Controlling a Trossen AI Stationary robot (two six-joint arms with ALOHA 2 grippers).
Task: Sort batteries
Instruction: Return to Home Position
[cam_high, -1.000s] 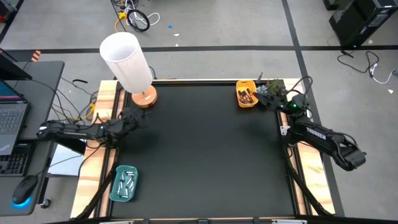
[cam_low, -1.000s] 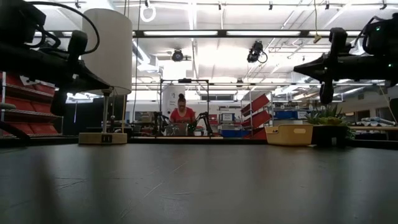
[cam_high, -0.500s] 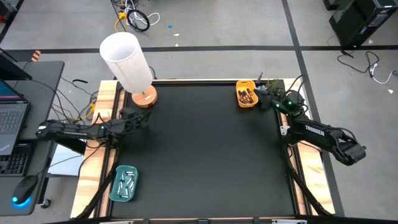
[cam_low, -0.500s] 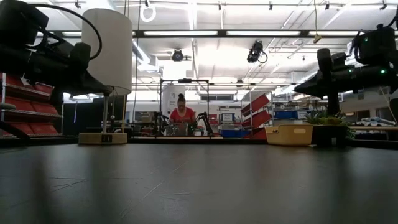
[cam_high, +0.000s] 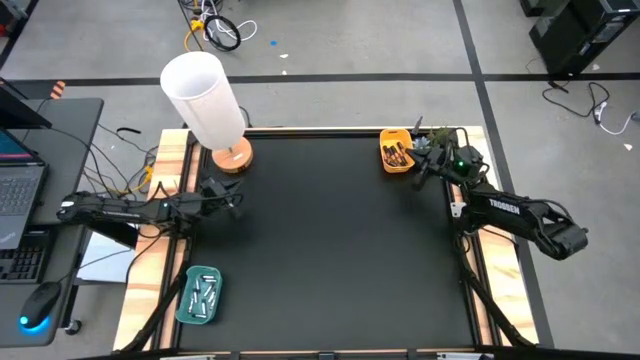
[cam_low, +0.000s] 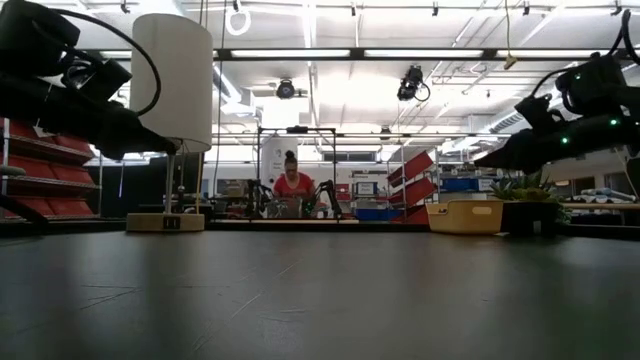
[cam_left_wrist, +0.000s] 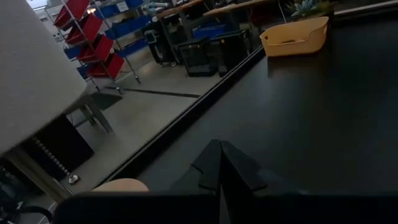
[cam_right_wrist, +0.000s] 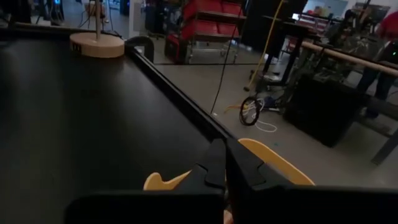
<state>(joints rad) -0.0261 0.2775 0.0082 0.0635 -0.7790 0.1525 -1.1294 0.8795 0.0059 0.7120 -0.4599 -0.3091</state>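
Silver batteries (cam_high: 203, 292) are found lying in the teal tray (cam_high: 183, 306); dark batteries (cam_high: 397, 152) in the yellow tray (cam_high: 395, 170); all are judged light, rigid and slippery, best pinched mid-length; left gripper (cam_left_wrist: 219, 144) and right gripper (cam_right_wrist: 224, 142) are seen clenched, empty, above the table sides.

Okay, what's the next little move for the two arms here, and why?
Probably retract both arms to rest. The small silver batteries lie in the teal plastic tray, the small dark batteries in the yellow plastic tray, no loose battery shows on the black table mat, and the left gripper and right gripper are shut on nothing.
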